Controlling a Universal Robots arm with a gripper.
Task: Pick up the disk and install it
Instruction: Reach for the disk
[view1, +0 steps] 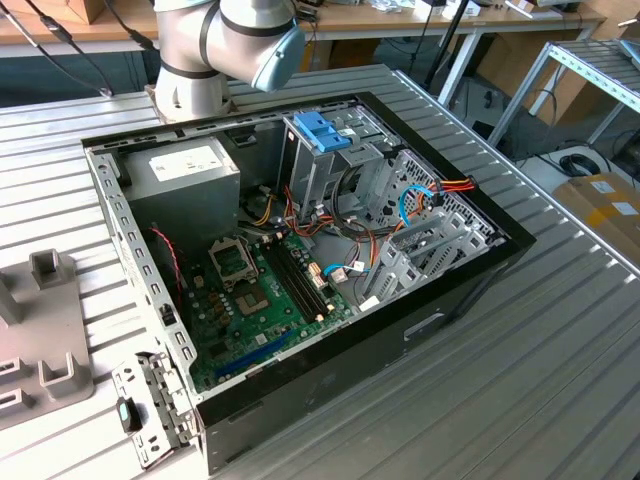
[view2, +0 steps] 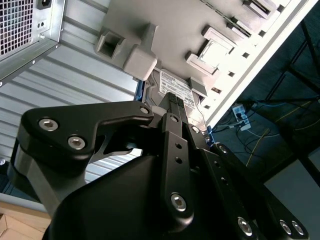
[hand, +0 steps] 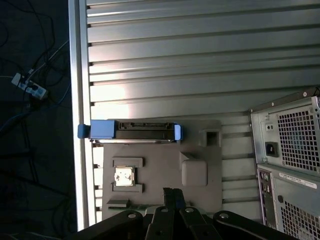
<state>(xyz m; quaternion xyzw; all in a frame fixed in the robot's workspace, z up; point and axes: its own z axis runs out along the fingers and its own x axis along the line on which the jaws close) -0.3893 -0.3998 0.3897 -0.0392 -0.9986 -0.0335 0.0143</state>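
Note:
The disk (hand: 132, 131) stands on its edge in a slot at the far end of a grey fixture plate (hand: 160, 165), blue frame showing at both ends. In the second wrist view its white label (view2: 175, 86) peeks out past the fingers. My gripper (hand: 173, 196) hovers over the near part of the plate, apart from the disk, with its two black fingers together and nothing between them. In the second wrist view the gripper (view2: 172, 102) points at the disk. The open computer case (view1: 300, 250) lies on the slatted table.
A drive cage with a blue latch (view1: 322, 130) stands at the back of the case. The fixture plate (view1: 40, 340) lies at the exterior view's left and carries a small square chip (hand: 124, 176). The case's rear panel (hand: 290, 150) is beside the plate. The table edge (hand: 78, 100) runs close to the disk.

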